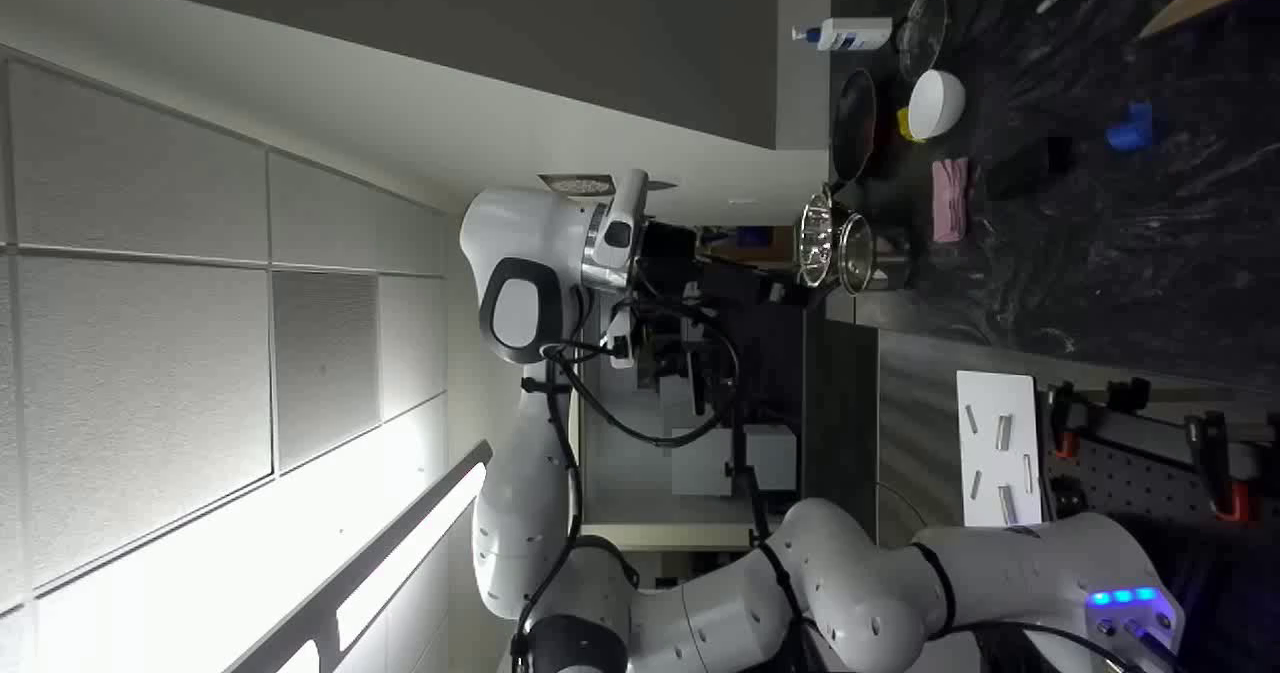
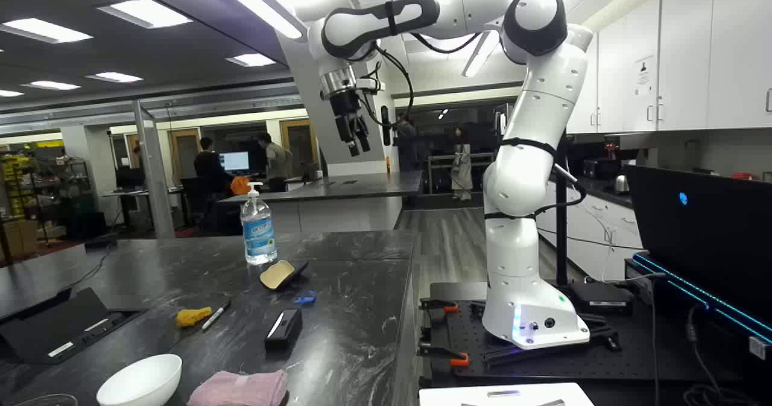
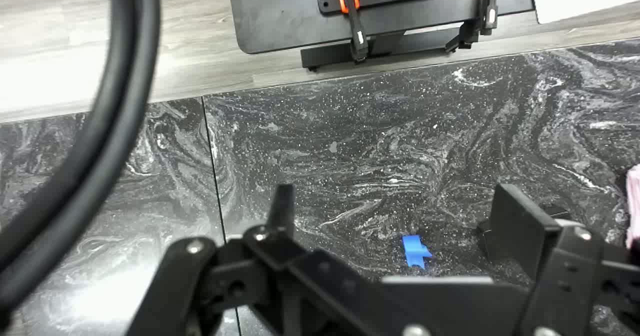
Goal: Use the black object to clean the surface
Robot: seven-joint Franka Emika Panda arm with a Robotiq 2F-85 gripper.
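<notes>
Empty, wide-spread gripper hangs high above the black eraser-like block; likely pre-grasp; aligning and lowering should follow.

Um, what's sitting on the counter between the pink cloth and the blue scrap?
The black object lies between the pink cloth and the blue scrap; it shows in both exterior views.

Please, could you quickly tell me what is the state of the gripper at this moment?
Gripper: open, the jaws wide apart, holding nothing.
</notes>
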